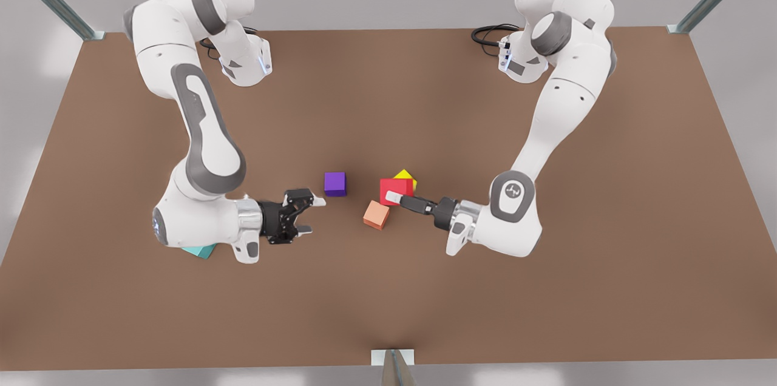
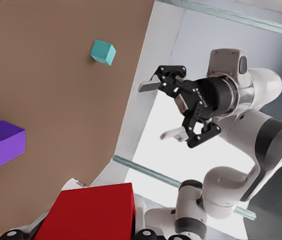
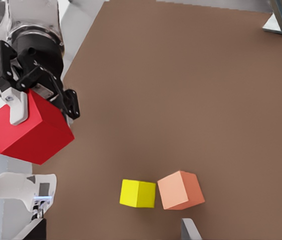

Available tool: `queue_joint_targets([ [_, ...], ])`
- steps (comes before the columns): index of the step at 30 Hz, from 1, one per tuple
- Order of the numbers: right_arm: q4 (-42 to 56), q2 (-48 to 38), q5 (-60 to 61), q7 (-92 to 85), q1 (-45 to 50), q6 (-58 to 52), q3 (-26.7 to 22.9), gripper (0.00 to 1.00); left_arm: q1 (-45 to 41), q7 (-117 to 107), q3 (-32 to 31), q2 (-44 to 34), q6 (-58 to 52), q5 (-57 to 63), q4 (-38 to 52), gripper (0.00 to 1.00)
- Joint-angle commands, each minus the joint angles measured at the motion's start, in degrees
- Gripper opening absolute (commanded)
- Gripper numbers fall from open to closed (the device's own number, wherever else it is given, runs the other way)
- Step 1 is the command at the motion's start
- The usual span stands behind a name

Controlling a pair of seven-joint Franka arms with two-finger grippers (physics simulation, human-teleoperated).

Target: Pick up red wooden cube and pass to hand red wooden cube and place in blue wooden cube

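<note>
The red wooden cube [image 1: 388,186] is held off the table near the middle, with my left gripper [image 1: 394,193] shut on it; this is the arm on the front view's right. The cube fills the near edge of the left wrist view [image 2: 91,210] and hangs in the air in the right wrist view [image 3: 36,132]. My right gripper [image 1: 311,215], on the front view's left, stands open and faces the cube from a short gap away [image 2: 158,110]. The blue wooden cube [image 1: 200,250] lies on the table, mostly hidden under the right arm, and appears whole in the left wrist view [image 2: 103,52].
A purple cube [image 1: 334,184] sits on the table between the two grippers, slightly farther back. A yellow cube [image 1: 405,176] and a peach cube [image 1: 376,215] lie close under the held cube, side by side in the right wrist view [image 3: 138,193] [image 3: 180,190].
</note>
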Motion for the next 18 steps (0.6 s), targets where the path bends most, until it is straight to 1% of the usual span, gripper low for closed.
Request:
queue_joint_targets([
  [1,-2.5,0.1,5.4,-47.9,0.6,18.4,0.3,1.0,0.0,12.5,-0.6,0.4,2.5,-2.3,0.0,0.69],
  [3,-4.3,-0.4,12.5,-54.4,1.2,19.1,0.3,1.0,0.0,16.5,-1.4,0.6,4.6,-3.4,0.0,0.69],
  [4,-6.9,-1.8,16.2,-55.3,1.6,19.8,0.3,1.0,0.0,19.3,-1.4,0.7,4.7,-5.3,0.0,0.69],
  [6,-8.5,-2.5,18.6,-63.2,1.9,19.9,1.4,1.0,-0.2,24.7,-1.6,0.5,6.6,-5.3,0.0,0.68],
  [11,-18.0,-9.9,27.0,-79.6,0.8,19.1,1.5,1.0,0.0,33.0,-1.3,0.6,7.3,-4.6,-0.5,0.68],
  [12,-18.5,-9.9,28.2,-82.3,0.7,19.0,1.5,1.0,-0.2,33.4,-1.3,0.5,8.1,-4.6,-0.6,0.68],
  [13,-19.3,-9.8,32.9,-88.6,0.8,19.0,1.5,1.0,-0.3,33.5,-1.3,0.6,8.4,-4.1,-0.6,0.68],
  [17,-18.1,-7.2,37.5,-92.0,1.5,19.0,2.0,1.0,-0.5,33.8,-1.3,0.7,8.8,-4.2,-0.6,0.68],
  [18,-18.1,-6.3,38.6,-93.0,1.5,19.0,2.4,1.0,-0.7,36.0,-1.5,0.7,11.0,-4.3,-0.7,0.69],
])
